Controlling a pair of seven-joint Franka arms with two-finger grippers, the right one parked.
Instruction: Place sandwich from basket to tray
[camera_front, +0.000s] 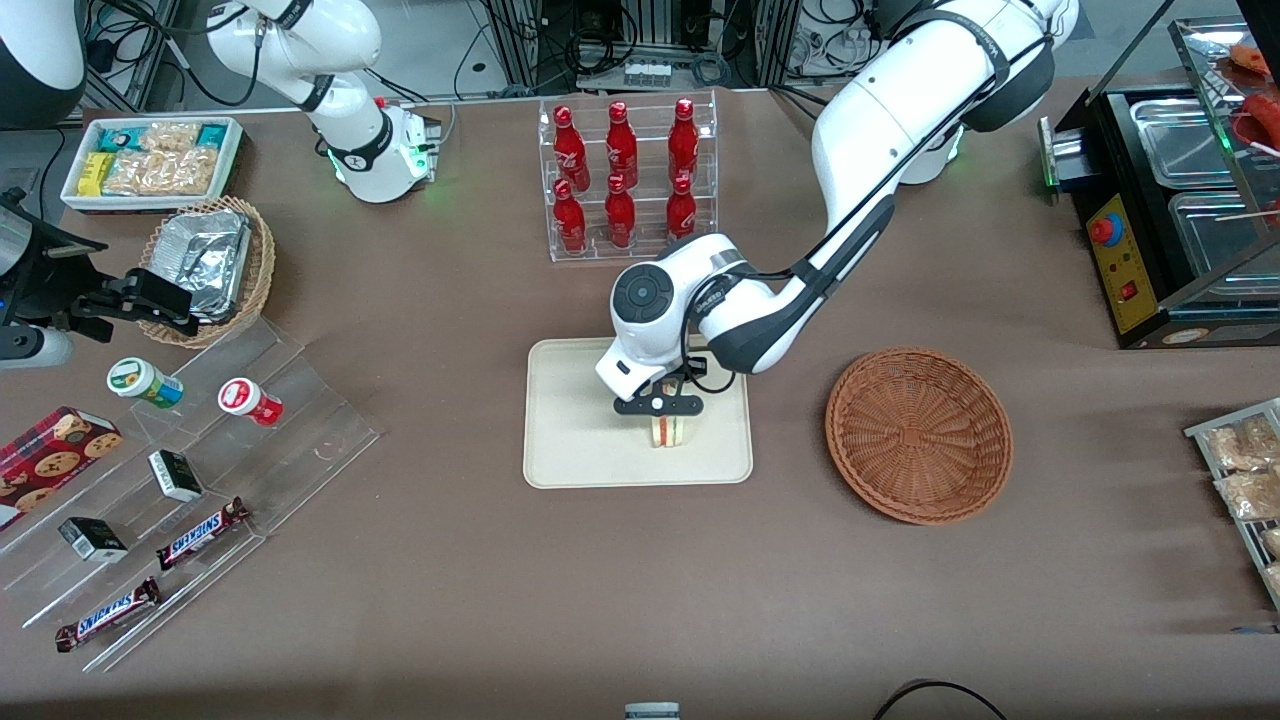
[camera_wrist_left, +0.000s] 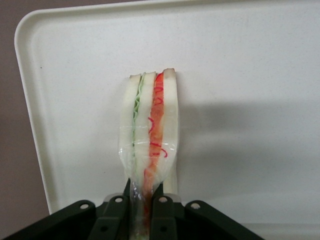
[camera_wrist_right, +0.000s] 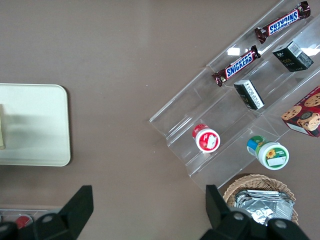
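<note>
The sandwich (camera_front: 666, 431) is a wedge of white bread with red and green filling in clear wrap. It stands on the cream tray (camera_front: 570, 440), in the part nearer the front camera. My left gripper (camera_front: 661, 407) is shut on its upper end, directly over the tray. In the left wrist view the sandwich (camera_wrist_left: 150, 125) stands below the fingers (camera_wrist_left: 162, 210), which pinch its wrap, on the tray (camera_wrist_left: 250, 75). The reddish-brown wicker basket (camera_front: 918, 433) sits empty beside the tray, toward the working arm's end.
A clear rack of red bottles (camera_front: 625, 175) stands farther from the camera than the tray. A clear stepped display (camera_front: 190, 480) with snack bars and cups and a tan foil basket (camera_front: 212, 265) lie toward the parked arm's end. A black appliance with steel pans (camera_front: 1180, 200) is at the working arm's end.
</note>
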